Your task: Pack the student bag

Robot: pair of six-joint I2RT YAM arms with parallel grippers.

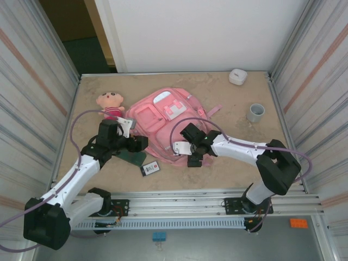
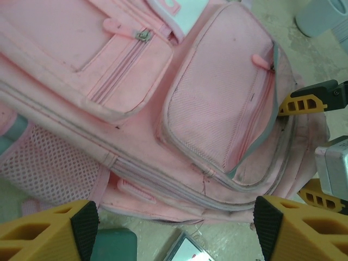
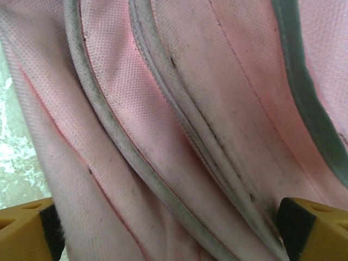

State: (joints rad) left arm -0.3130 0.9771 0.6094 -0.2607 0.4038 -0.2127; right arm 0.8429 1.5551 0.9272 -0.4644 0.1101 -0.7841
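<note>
The pink student bag (image 1: 162, 120) lies flat in the middle of the table, pockets up, with a white patch near its top. My left gripper (image 1: 139, 144) is at the bag's near left edge, open. In the left wrist view its yellow fingers (image 2: 81, 225) stand wide apart just short of the bag's (image 2: 217, 103) lower seam. My right gripper (image 1: 194, 154) is on the bag's near right edge. In the right wrist view it (image 3: 171, 228) is open, with folds of pink fabric (image 3: 179, 125) and grey piping lying between its spread fingers.
A plush doll (image 1: 110, 103) lies left of the bag. A dark green flat item (image 1: 130, 157) and a small card (image 1: 150, 168) lie by the bag's near edge. A white box (image 1: 237, 76) and grey cup (image 1: 255, 112) stand at the back right. Metal walls close both sides.
</note>
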